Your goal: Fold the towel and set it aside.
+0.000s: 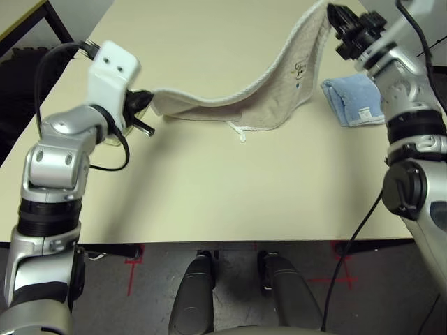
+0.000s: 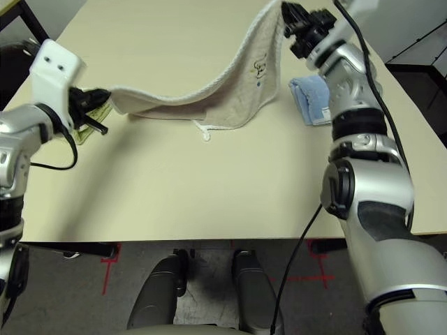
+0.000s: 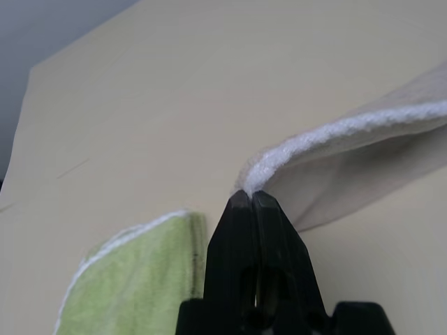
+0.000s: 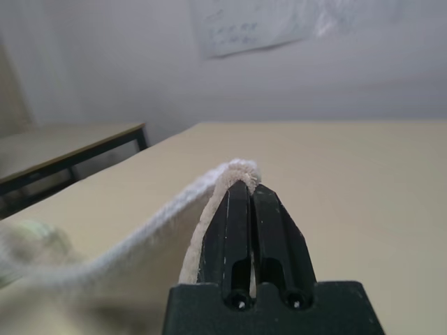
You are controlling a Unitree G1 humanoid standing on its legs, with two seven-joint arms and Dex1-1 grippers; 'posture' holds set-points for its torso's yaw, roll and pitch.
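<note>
Towel (image 1: 272, 91) slung between left gripper (image 3: 251, 199) and right gripper (image 4: 244, 185), each pinched shut on white edging. Risk: shallow pinch slips, corner drops onto table (image 1: 209, 181).

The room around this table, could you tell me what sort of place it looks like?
Probably a lab or office workroom set up for robot trials. The plain beige table stands on a grey floor with red tape marks, a second desk stands nearby, and a printed sheet hangs on the white wall.

A beige towel (image 1: 272, 98) with white edging hangs over a cream counter (image 1: 209, 188), between green (image 3: 133, 279) and blue (image 1: 353, 100) cloths.
</note>
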